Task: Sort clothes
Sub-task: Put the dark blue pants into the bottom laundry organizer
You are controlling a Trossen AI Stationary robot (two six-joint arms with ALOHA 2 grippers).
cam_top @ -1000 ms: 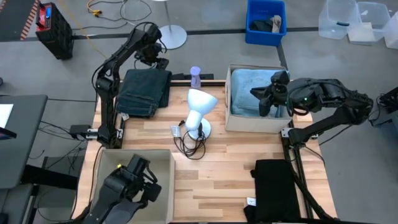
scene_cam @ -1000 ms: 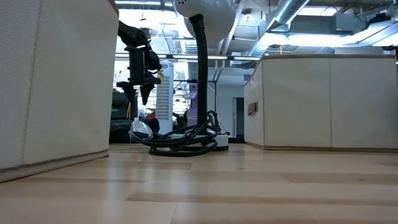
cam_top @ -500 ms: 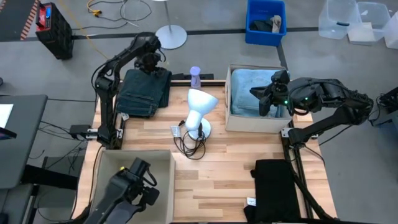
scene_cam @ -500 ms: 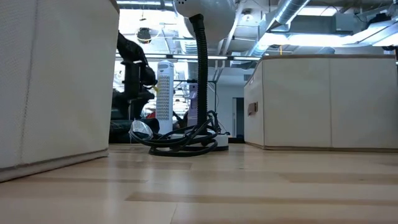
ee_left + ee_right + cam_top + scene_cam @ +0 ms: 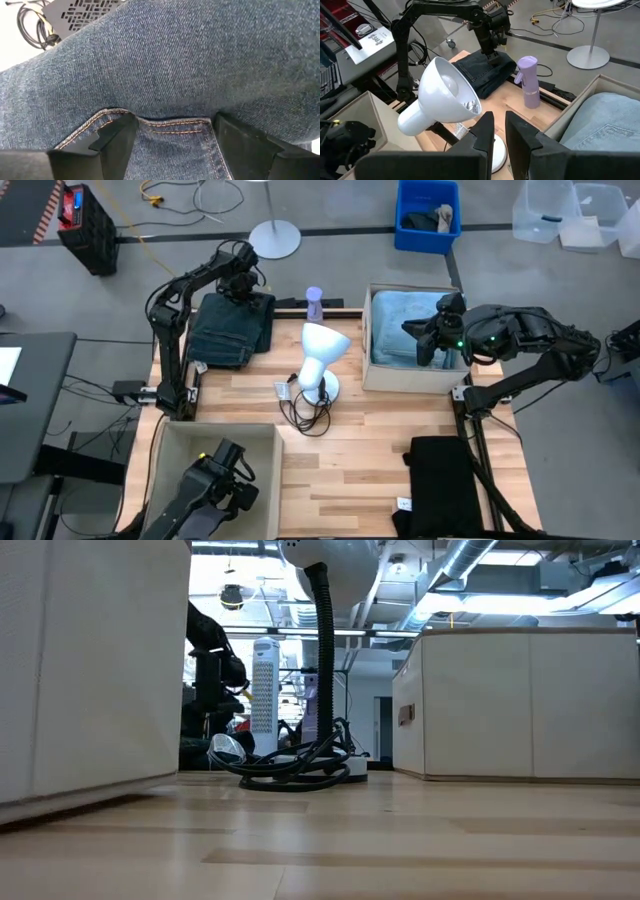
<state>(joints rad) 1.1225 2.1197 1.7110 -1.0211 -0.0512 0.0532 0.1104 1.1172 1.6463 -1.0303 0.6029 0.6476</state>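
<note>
Looking across your wooden slatted table (image 5: 350, 450), largest first: the beige fabric box (image 5: 372, 350) at the far right holds the folded light blue denim jeans (image 5: 400, 330). A black garment (image 5: 440, 480) lies at the near right edge. Folded dark denim jeans (image 5: 232, 328) sit at the far left corner — your left gripper (image 5: 243, 288) is pressed down on them, fingers (image 5: 117, 145) spread wide, straddling a stitched seam. Your right gripper (image 5: 422, 340) hovers over the box, fingers nearly together, holding nothing.

The black garment (image 5: 445, 480) is cut off by the frame's edge.
</note>
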